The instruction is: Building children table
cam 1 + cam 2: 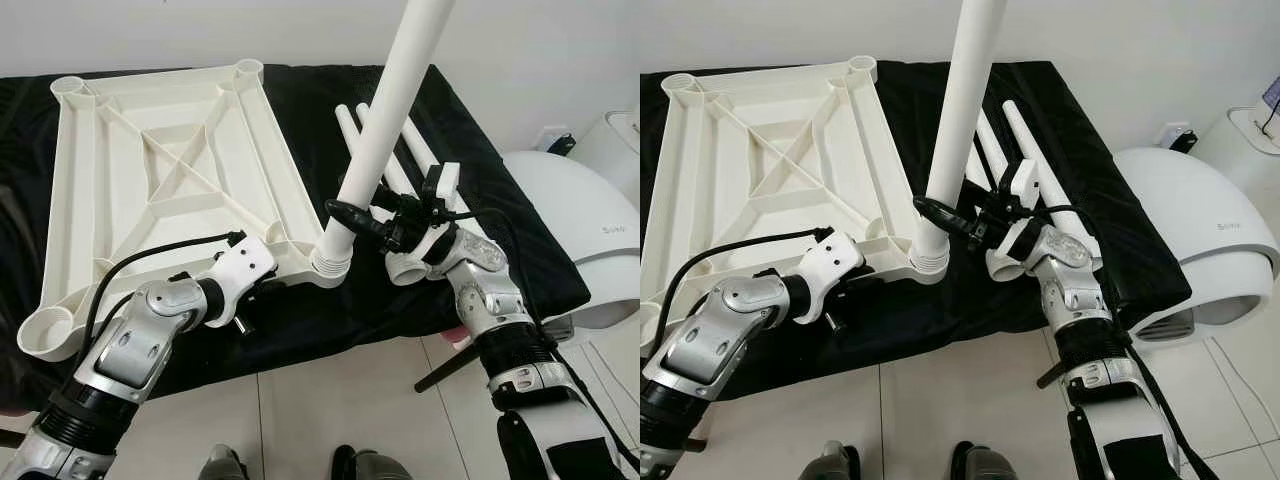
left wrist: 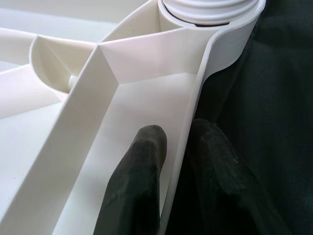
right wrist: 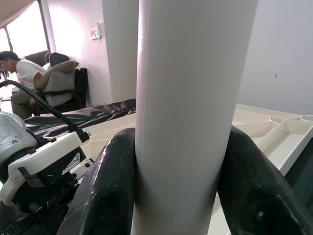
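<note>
Centre frame, the right gripper (image 1: 345, 213) clamps the white table leg (image 1: 385, 125) standing in the upturned tabletop (image 1: 165, 170) (corner socket); lower left, the left gripper (image 2: 176, 161) pinches its rim.

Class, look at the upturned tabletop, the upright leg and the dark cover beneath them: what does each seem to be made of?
Tabletop: probably moulded plastic, cream, semi-gloss; thin ribs and round corner sockets.
Leg: likely the same plastic, a smooth tube with a ridged, threaded-looking end, held by the right pincer.
Cover: seemingly black fabric, matte, creased and draping.
</note>
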You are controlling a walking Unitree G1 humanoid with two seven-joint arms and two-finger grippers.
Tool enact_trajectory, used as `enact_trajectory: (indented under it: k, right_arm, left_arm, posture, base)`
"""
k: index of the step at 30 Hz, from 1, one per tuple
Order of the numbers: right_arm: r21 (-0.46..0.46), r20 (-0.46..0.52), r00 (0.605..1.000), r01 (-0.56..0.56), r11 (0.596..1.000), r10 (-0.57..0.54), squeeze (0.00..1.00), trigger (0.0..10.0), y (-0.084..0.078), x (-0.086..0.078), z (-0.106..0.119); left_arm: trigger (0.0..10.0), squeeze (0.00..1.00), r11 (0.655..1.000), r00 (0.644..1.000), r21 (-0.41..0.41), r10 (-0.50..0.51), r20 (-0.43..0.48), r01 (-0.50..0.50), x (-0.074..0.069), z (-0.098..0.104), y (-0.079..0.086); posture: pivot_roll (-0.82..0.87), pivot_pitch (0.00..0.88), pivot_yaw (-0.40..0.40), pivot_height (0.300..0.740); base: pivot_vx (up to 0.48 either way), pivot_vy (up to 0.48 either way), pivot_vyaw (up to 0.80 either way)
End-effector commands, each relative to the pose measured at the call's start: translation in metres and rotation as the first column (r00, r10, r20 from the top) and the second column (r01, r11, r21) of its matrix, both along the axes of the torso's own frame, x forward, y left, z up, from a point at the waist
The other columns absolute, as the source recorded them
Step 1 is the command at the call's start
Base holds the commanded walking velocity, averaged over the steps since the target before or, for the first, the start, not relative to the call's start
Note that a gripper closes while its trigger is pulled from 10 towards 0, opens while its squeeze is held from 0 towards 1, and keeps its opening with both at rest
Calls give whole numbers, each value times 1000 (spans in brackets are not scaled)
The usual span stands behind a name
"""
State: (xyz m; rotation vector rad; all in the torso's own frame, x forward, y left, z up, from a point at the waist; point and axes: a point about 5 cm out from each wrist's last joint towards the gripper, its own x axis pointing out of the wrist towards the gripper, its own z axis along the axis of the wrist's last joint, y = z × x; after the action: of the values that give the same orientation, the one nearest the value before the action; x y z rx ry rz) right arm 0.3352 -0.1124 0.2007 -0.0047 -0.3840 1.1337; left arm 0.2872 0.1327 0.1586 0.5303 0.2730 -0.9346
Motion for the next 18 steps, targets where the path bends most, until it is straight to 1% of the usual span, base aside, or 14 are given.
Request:
enact_trajectory:
  k: [1, 6, 9, 12, 18]
  right_arm:
    - [-171, -222, 967, 88, 981, -125, 0, 10000, -11, -4, -60]
    - [-139, -204, 967, 125, 982, -152, 0, 10000, -10, -11, -62]
    - [-135, -194, 968, 131, 982, -156, 0, 10000, -10, -11, -61]
    - [-132, -167, 974, 130, 983, -152, 0, 10000, -5, -10, -55]
    - [-129, -161, 975, 131, 983, -151, 0, 10000, -3, -8, -52]
  left_arm:
    - [10000, 0, 999, 999, -4, -54, 3, 54, -7, 2, -7]
    - [10000, 0, 999, 999, -6, -50, 3, 50, -6, 2, -6]
    - [10000, 0, 999, 999, -6, -50, 3, 50, -6, 2, -6]
    - [10000, 0, 999, 999, -10, -53, 2, 53, -5, 2, -7]
    - [10000, 0, 999, 999, -9, -49, 1, 49, -6, 2, -7]
  posture:
    - [75, 189, -49, 740]
    - [66, 187, -46, 740]
    - [64, 187, -45, 740]
    - [63, 188, -45, 740]
    - [67, 191, -47, 740]
  base:
    - [0, 0, 0]
    - [0, 0, 0]
    - [0, 0, 0]
    - [0, 0, 0]
    - [0, 0, 0]
